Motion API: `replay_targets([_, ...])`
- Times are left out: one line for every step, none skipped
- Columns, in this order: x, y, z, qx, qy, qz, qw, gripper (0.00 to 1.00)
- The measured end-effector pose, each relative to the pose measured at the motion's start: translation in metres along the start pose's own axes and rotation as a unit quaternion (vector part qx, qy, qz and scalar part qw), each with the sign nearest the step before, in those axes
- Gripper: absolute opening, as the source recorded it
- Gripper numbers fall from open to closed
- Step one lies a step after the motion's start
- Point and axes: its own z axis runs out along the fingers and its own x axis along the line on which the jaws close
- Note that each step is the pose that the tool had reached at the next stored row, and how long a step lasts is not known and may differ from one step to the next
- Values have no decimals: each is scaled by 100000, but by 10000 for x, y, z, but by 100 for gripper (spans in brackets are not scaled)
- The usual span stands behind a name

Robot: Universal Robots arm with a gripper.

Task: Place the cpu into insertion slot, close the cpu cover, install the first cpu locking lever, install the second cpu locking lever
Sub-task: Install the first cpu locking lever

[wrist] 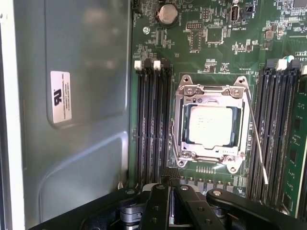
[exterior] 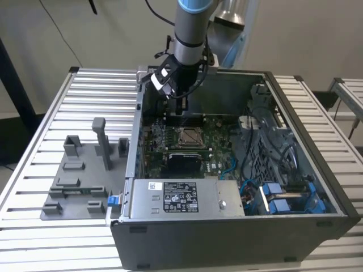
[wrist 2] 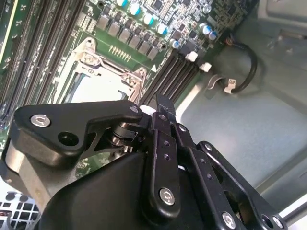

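**A:** Start at the exterior view's left. What's there?

**B:** A grey fixture tray (exterior: 79, 190) on the slatted table (exterior: 68, 102), carrying moulded posts and blocks. Just beside it stands the open computer case (exterior: 227, 241). The gripper (exterior: 181, 107) hangs inside the case near its far wall, above the green board.

**A:** And its fingers?

**B:** Drawn together with nothing between them, going by the first wrist view.

**A:** Where's the cpu?

**B:** The cpu (wrist: 211, 125) sits in the insertion slot (exterior: 180, 136). Its pale top shows through the window of the cpu cover (wrist: 241, 125), which looks to lie flat over it. So I judge the work to be at the levers. One thin lever rod (wrist: 256, 139) slants away from the socket's side and seems unhooked. I cannot tell how the lever on the other side stands.

**A:** How would that step be done well?

**B:** My judgement is to press the rod near its free end and sweep it down and inward until it tucks under its catch. Stay off the memory slots (wrist: 151, 124) flanking the socket, and put no weight on the cover's window — the chip lies right beneath it.

**A:** What else is in the case, going right?

**B:** Nearer the camera than the socket there's a black square patch (exterior: 184, 161). Then a grey box with a white label (exterior: 181, 197) runs along the near wall. Toward the exterior view's right, a bay holds tangled cables (exterior: 272, 153) and blue connectors (exterior: 278, 199) — well apart from the gripper.
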Motion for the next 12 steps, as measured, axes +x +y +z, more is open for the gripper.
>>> replay_targets([0,2,0,-2,4,-1,100000,11])
replay_targets([0,2,0,-6,7,2,100000,11])
replay_targets([0,2,0,-6,5,9,100000,11])
replay_targets([0,2,0,-6,7,4,100000,11])
replay_targets([0,3,0,-6,7,0,100000,11])
replay_targets([-1,3,0,-5,6,2,100000,11])
replay_targets([-1,3,0,-7,7,1,100000,11])
replay_targets([-1,4,2,-7,9,-1,100000,11])
replay_targets([-2,4,8,-7,7,1,100000,11])
replay_targets([-2,5,15,-8,3,-6,100000,11])
replay_targets([-2,5,23,-35,3,-12,100000,11])
replay_targets([-2,5,34,-66,-2,-12,100000,11])
